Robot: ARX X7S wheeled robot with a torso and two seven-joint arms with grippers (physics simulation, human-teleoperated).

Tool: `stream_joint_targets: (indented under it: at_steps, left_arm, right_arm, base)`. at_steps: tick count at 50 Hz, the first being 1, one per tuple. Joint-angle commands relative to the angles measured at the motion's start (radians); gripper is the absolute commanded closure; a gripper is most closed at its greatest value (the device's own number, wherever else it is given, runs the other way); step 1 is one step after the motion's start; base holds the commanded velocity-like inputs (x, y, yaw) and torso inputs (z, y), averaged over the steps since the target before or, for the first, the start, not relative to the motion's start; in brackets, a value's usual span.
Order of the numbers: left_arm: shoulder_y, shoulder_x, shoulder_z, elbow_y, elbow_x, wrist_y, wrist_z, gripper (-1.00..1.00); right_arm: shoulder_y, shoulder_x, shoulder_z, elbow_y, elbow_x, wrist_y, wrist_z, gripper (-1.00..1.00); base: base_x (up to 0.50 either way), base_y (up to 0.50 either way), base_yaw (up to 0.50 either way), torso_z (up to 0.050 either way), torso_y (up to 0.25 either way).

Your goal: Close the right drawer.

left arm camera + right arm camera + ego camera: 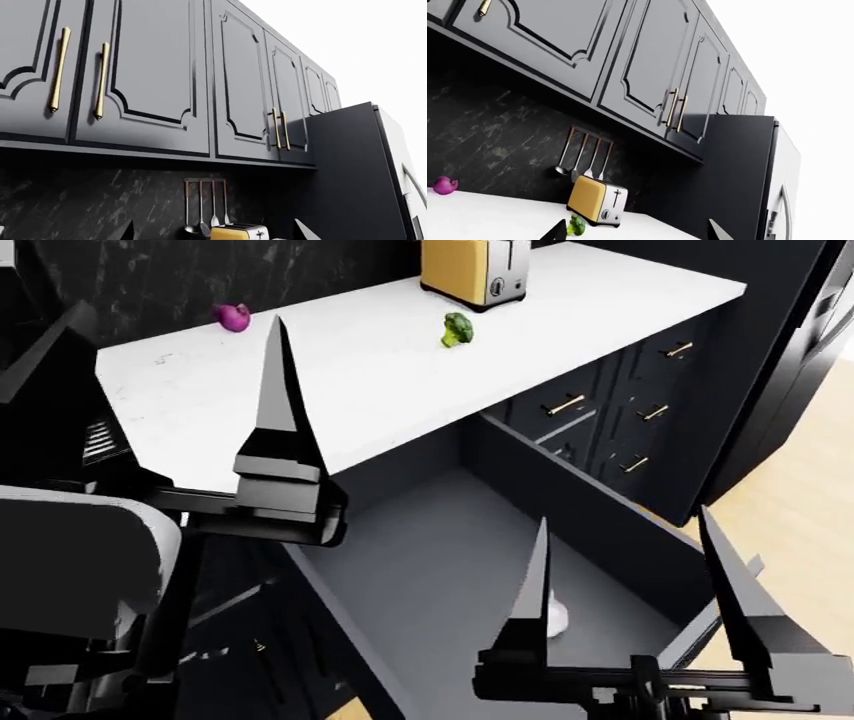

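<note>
Drawer (pixel 454 540) pulled well out from under the white counter (pixel 374 370), matte dark grey inside, right side wall running toward the lower right of the head view. Small pale object (pixel 554 617) lying on the drawer floor near the front end, partly hidden by a finger. Front panel partly visible, handle not visible.

Right gripper (pixel 625 585) raised over the front end of the open drawer, jaws spread wide, holding nothing, no contact with the drawer seen. Left gripper (pixel 180 365) up over the counter's near edge, jaws apart, empty.

Narrow stacked drawers (pixel 627 410) with short brass handles to the right of the open drawer, shut. On the counter: green broccoli piece (pixel 457 329), yellow toaster (pixel 474 272) behind it at the back, purple item (pixel 232 316) farther left near the dark marbled backsplash. Utensil rack (pixel 586 152) on the backsplash above the toaster. Upper cabinets (pixel 160 70) shut, brass bar handles vertical. Tall dark unit (pixel 353 175) at the counter's right end.
</note>
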Motion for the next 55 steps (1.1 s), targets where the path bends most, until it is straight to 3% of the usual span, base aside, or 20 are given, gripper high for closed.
stream_joint_targets:
  at_steps: [1, 13, 55]
  left_arm:
    - [0.002, -0.003, 0.014, -0.008, 0.011, 0.011, 0.002, -1.00]
    - [0.000, -0.003, 0.019, -0.012, 0.013, 0.019, 0.002, -1.00]
    - [-0.006, -0.023, 0.048, -0.005, 0.022, 0.044, -0.011, -1.00]
  right_arm:
    - [-0.013, 0.000, 0.018, 0.000, 0.017, -0.028, 0.013, -1.00]
    - [-0.021, 0.000, 0.008, 0.000, -0.006, -0.036, 0.016, -1.00]
    - [-0.034, 0.000, 0.024, 0.000, 0.047, -0.060, 0.035, -1.00]
  base:
    - [0.00, 0.00, 0.00, 0.000, 0.000]
    - [0.00, 0.00, -0.01, 0.000, 0.000]
    - [0.00, 0.00, -0.50, 0.000, 0.000]
